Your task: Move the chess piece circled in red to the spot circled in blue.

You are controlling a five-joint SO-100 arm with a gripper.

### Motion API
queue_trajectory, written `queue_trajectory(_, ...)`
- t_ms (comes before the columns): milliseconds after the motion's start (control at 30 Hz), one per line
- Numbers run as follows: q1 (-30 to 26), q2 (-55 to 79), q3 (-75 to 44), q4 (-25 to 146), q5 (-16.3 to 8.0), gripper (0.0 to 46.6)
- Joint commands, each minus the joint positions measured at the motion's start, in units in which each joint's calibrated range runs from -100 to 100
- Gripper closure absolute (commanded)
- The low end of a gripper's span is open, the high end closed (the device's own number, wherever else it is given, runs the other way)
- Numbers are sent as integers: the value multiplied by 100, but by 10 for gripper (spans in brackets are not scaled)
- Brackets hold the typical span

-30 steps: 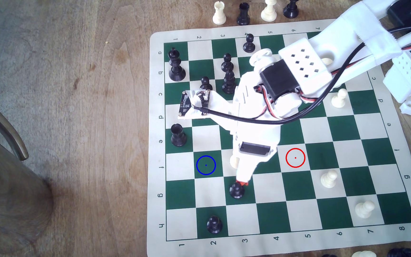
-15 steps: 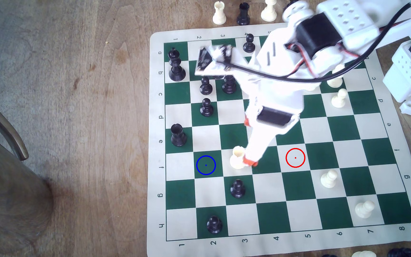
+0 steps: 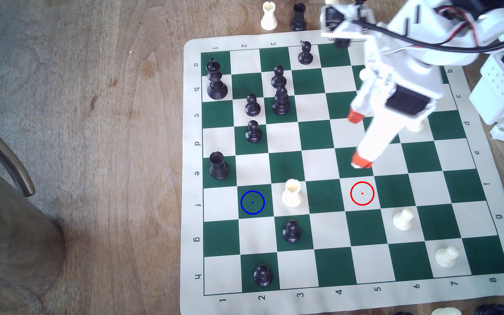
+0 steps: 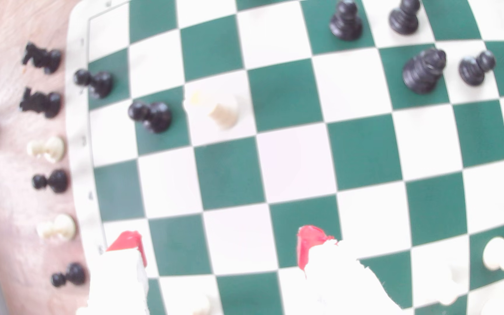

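Rook [image 3: 291, 193] and end effector [image 3: 356, 140] stand well apart, and that gap is what any coming move turns on. The cream-white rook stands upright on a cream square in the lower middle of the exterior view, its long axis vertical, with the notched top plain to see. It is not on the blue-ringed dark green square [image 3: 252, 202]: that square lies just beside it toward the exterior view's left, in the same row, and is bare. The red-ringed cream square [image 3: 362, 193], two squares off toward the exterior view's right, is bare too. The end effector hangs above the board in the right middle of the frame, up and to the right of the rook. Its two orange-tipped fingers [image 3: 361, 160] are spread wide with nothing between them; in the wrist view the red tips [image 4: 310, 239] frame bare squares, with the rook [image 4: 223, 110] standing far ahead of them. A black pawn [image 3: 291, 231] stands one square below the rook in the frame, and a black rook [image 3: 219, 166] sits up and to the left of the blue ring. By my judgement the piece is one square short of its goal, so the arm would need to travel down and left across the board to reach the rook.
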Motion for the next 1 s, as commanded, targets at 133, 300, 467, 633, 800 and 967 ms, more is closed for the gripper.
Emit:
queue_trajectory(133, 839, -2877, 1704, -128, 200, 180)
queue_trajectory(300, 1011, -4015, 2574, -128, 249, 184)
queue_trajectory(467, 1206, -4889, 3000, -144, 234, 210)
queue_trajectory(633, 1715, -5585, 3245, -169, 293, 226)
queue_trajectory(800, 1910, -6052, 3562, -292, 317, 245)
queue_trajectory(967, 2106, -6052, 4261, -1471, 381, 291)
